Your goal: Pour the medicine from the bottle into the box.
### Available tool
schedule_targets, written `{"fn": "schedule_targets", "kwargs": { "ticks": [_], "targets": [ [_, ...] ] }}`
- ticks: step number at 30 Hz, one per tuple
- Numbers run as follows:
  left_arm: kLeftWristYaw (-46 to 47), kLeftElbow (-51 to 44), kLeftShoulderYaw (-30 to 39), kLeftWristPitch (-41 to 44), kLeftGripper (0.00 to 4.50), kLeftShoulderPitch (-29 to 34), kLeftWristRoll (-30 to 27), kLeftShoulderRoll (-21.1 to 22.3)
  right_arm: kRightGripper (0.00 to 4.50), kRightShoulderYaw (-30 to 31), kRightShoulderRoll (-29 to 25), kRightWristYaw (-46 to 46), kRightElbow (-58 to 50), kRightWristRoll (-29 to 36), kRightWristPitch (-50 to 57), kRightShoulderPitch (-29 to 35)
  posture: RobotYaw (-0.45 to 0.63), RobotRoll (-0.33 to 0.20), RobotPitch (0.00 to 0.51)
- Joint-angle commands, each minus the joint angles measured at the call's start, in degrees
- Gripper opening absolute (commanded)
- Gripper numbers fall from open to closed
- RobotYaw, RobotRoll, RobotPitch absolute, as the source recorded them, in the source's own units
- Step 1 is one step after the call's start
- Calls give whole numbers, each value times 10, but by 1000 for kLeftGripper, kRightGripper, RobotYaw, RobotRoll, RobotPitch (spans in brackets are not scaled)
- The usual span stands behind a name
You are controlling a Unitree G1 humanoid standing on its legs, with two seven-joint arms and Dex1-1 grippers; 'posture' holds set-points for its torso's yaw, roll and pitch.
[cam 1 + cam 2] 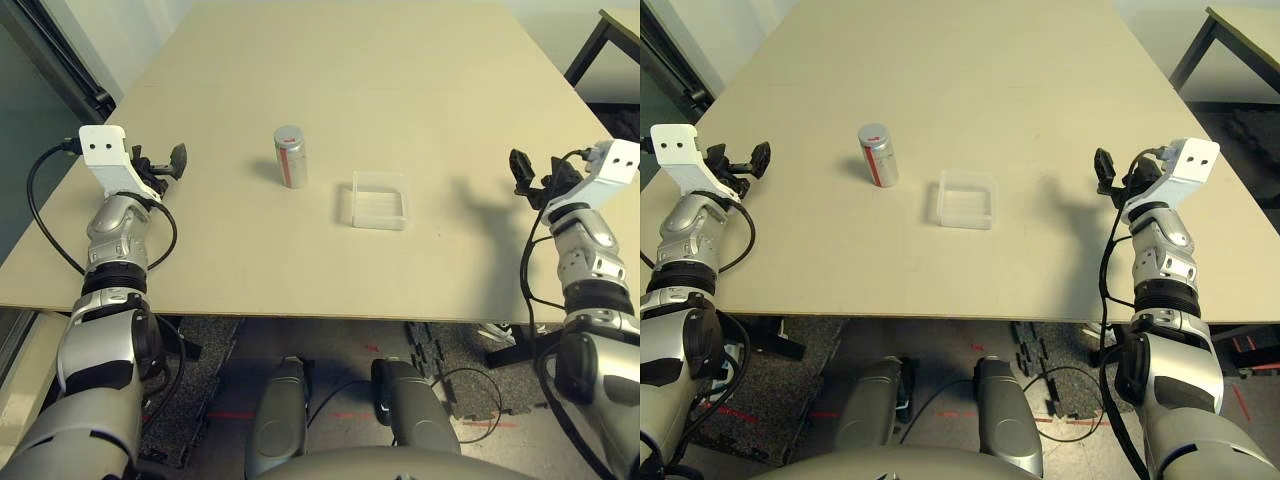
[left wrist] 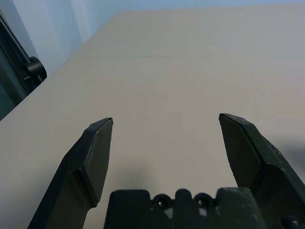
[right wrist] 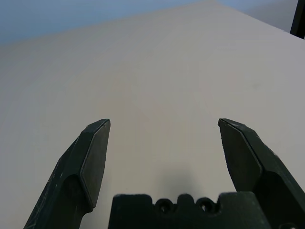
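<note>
In the left eye view we see an upright bottle [image 1: 291,160], nearer the left gripper [image 1: 160,170] and inward of it, left of the box [image 1: 379,205], toward the worktop's [image 1: 330,290] front edge. In the wrist views, both grippers' jaws stand wide, empty.

Bottle [image 1: 291,160] silvery-grey w/ red patch & grey cap; box [image 1: 379,203] clear; table [image 1: 330,270] plain beige; both hands [image 2: 164,200] blk.
</note>
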Motion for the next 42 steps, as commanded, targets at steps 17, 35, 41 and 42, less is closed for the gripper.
{"fn": "schedule_targets", "kwargs": {
  "ticks": [17,35,41,42],
  "targets": [
    [-93,-43,-16,60,4466,-42,-15,2,4500,37,-18,17,-132,-3,126,2,73,0,65],
    [-129,-358,-75,277,4466,88,-54,-79,4500,134,-4,104,-312,14,334,-12,65,0,72],
    [-136,-302,-104,263,4466,58,-41,-107,4500,134,3,99,-314,14,333,-26,35,0,79],
    [-138,-291,-109,263,4466,52,-39,-110,4500,134,4,99,-314,14,332,-28,30,0,80]
  ]
}}
